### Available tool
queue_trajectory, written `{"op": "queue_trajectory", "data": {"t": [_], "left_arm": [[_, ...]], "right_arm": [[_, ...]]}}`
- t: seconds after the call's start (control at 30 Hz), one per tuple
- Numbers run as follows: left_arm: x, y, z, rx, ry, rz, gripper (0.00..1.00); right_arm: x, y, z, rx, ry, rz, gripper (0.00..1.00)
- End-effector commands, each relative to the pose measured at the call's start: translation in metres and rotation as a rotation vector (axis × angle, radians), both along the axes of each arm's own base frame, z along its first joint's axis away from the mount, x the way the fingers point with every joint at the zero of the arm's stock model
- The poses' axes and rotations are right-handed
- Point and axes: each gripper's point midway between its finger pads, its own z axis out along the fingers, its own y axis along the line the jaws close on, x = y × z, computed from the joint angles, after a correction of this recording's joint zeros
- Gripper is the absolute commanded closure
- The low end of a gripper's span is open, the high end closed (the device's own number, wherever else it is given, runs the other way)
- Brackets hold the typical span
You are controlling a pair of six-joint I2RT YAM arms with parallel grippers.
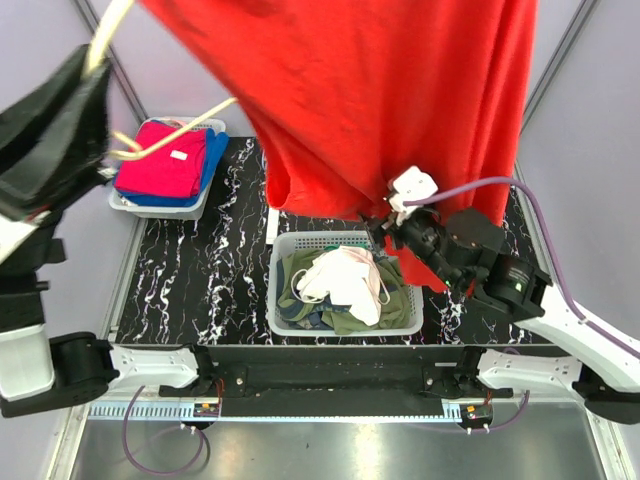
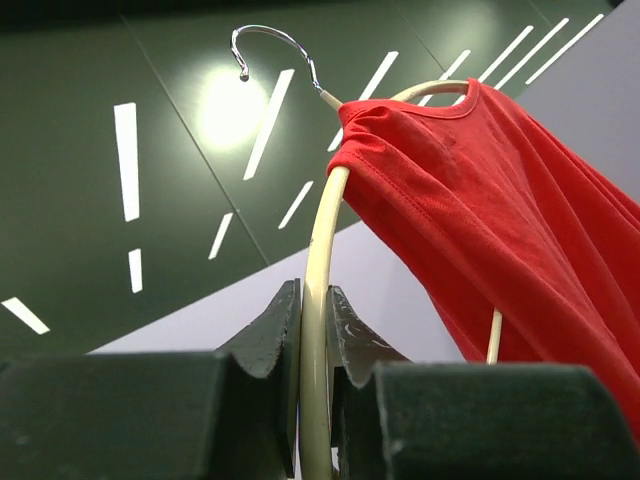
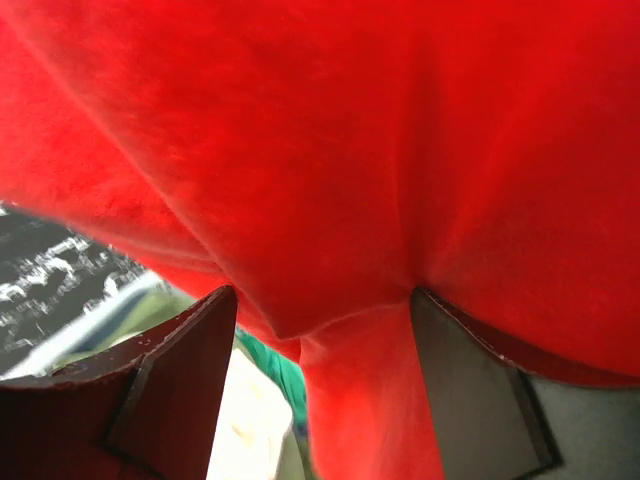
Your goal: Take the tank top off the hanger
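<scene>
The red tank top (image 1: 380,100) hangs on a cream hanger (image 1: 170,135) held high over the table. My left gripper (image 1: 92,62) is shut on the hanger's cream arm (image 2: 318,270). In the left wrist view my left gripper (image 2: 313,295) pinches this arm below the metal hook (image 2: 270,40), and the top's strap (image 2: 400,115) sits over the hanger's shoulder. My right gripper (image 1: 385,225) is at the top's lower hem. In the right wrist view my right gripper (image 3: 322,300) has its jaws wide apart, with a fold of red cloth (image 3: 320,150) hanging between them.
A white basket (image 1: 280,300) of mixed clothes stands on the black marbled table (image 1: 200,280) under the top. A grey tray (image 1: 160,205) with folded red and blue clothes is at the back left.
</scene>
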Motion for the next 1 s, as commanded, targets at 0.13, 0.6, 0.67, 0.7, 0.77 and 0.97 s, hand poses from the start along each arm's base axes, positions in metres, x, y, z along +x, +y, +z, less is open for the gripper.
{"op": "queue_trajectory", "data": {"t": [0.13, 0.6, 0.67, 0.7, 0.77, 0.97], "left_arm": [[-0.052, 0.087, 0.025, -0.203, -0.147, 0.022, 1.00], [-0.013, 0.036, -0.064, 0.050, -0.013, 0.078, 1.00], [-0.004, 0.026, -0.082, 0.087, 0.011, 0.090, 1.00], [-0.001, 0.024, -0.086, 0.091, 0.017, 0.097, 1.00], [0.007, 0.013, -0.101, 0.130, 0.024, 0.112, 1.00], [0.033, -0.004, -0.133, 0.193, 0.059, 0.193, 1.00]], "right_arm": [[0.000, 0.043, 0.053, 0.090, -0.057, 0.133, 0.23], [-0.034, 0.071, 0.014, 0.107, 0.144, 0.337, 0.21], [-0.044, 0.071, 0.005, 0.123, 0.196, 0.370, 0.19], [-0.052, 0.071, -0.003, 0.119, 0.219, 0.405, 0.19], [-0.058, 0.069, -0.011, 0.127, 0.256, 0.419, 0.17], [-0.098, 0.062, -0.012, 0.165, 0.336, 0.573, 0.16]]}}
